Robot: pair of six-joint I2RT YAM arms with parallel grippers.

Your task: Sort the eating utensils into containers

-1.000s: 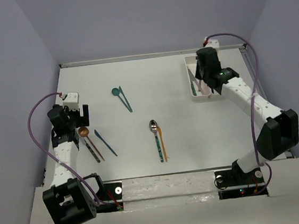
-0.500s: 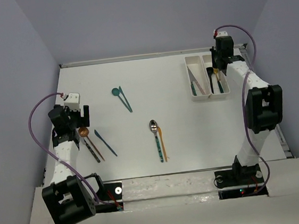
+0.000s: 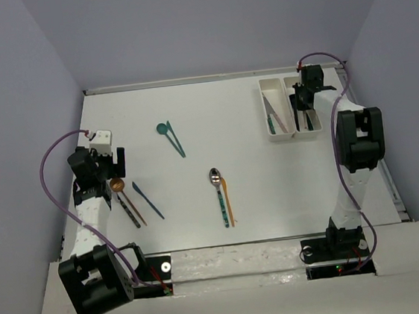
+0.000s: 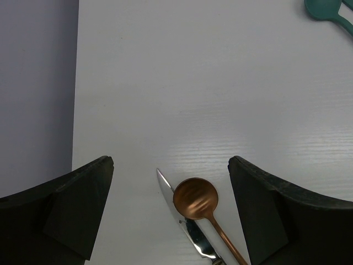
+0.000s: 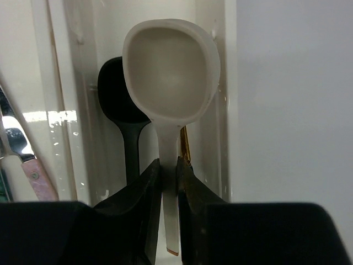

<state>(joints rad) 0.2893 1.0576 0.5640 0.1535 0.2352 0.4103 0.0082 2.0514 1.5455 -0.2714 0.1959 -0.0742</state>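
**Beige spoon (image 5: 168, 72) gripped over the trays (image 3: 271, 81)**

From above, I see the right gripper (image 3: 299, 102) at the right-hand tray. Left wrist: left gripper (image 4: 171, 168) spread wide over a copper spoon (image 4: 196, 199). Right wrist: fingers (image 5: 140, 215) clamp the spoon's handle above a black spoon (image 5: 122, 99).

The top external camera looks down from high behind the near edge, taking in the whole white table (image 3: 273, 188). The left wrist camera looks down at a slant, close over a copper-bowled metal spoon (image 4: 196, 197) — visible overhead at the table's left. The right wrist camera peers closely into the joined white plastic trays (image 5: 225, 66) — overhead, far right.
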